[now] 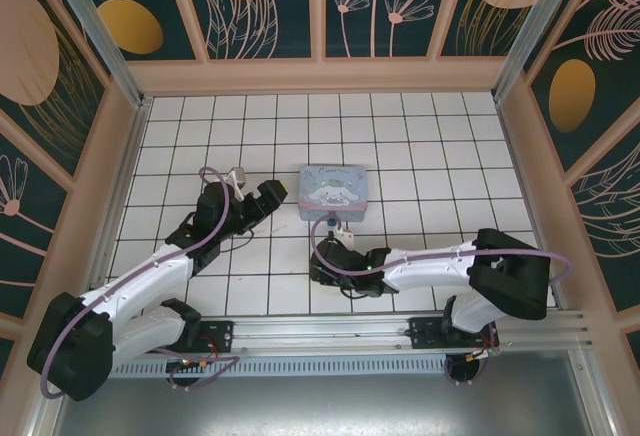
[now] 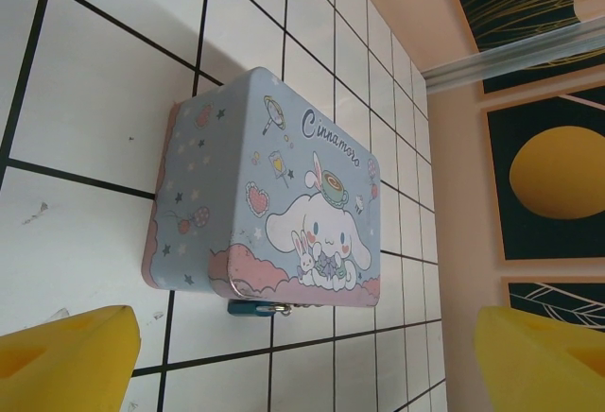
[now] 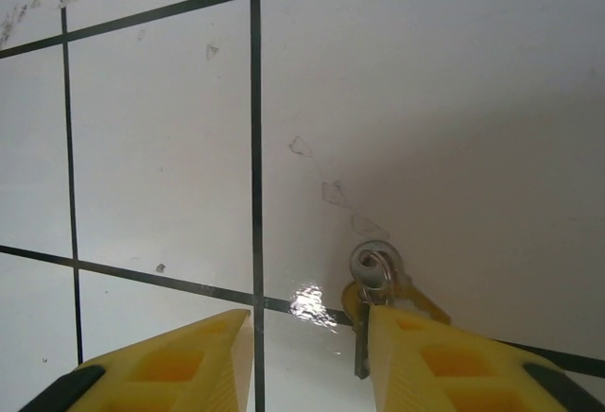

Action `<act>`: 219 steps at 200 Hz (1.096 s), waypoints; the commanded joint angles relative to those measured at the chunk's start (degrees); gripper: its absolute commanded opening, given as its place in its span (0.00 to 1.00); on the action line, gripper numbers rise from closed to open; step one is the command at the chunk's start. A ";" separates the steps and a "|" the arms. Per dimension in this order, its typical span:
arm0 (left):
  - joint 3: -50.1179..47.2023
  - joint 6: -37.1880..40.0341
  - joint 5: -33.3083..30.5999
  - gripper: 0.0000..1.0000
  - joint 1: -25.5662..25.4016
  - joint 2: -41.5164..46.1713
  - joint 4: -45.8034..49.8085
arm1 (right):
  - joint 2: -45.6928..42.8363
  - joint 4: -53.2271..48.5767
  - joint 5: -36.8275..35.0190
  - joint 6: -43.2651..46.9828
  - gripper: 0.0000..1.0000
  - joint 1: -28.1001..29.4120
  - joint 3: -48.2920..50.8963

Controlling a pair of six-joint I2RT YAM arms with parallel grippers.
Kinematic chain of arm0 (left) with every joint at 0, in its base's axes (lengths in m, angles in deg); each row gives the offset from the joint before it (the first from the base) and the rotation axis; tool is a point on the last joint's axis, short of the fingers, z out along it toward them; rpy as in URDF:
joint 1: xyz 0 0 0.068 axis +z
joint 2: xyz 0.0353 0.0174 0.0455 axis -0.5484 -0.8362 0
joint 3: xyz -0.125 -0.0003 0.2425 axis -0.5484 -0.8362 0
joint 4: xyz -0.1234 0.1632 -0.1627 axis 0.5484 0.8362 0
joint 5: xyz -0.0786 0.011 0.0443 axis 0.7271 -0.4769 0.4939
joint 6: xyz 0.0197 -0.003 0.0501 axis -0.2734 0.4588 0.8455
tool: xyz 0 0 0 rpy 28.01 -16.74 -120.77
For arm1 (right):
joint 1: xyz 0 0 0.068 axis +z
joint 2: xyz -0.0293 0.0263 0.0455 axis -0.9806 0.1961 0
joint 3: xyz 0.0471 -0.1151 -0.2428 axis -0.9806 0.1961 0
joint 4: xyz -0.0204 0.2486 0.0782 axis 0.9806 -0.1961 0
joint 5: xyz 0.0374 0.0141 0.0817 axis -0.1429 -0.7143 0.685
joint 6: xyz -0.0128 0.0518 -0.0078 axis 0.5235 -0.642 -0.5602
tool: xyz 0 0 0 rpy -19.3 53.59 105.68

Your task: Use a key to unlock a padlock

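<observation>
Right wrist view showed right fingers [image 3: 444, 365] spread beside the key [image 3: 362, 341], judged light, thin, slippery, best pinched by its bow; left fingers [image 2: 66, 355] likewise spread.

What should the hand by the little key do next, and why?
Probably nudge the right hand sideways until the key sits between its fingers, then close. The key lies flat on the tile at the edge of one yellow finger, not in the middle of the gap, and the open hand holds nothing.
</observation>
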 commanded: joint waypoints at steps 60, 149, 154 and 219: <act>0.73 0.14 0.67 0.92 0.51 -0.66 -1.09 | 1.68 0.32 2.14 -3.71 0.37 2.51 1.69; 0.65 -0.09 0.34 0.91 0.52 -0.45 -0.91 | 12.94 3.27 3.09 4.40 0.35 -0.32 -11.09; 0.64 -0.12 0.34 0.91 0.51 -0.34 -0.77 | 13.61 2.96 3.20 5.00 0.35 -0.78 -12.27; 1.23 -0.03 -0.59 0.92 0.56 0.88 0.34 | 4.23 -0.56 0.11 8.77 0.32 -1.48 -9.03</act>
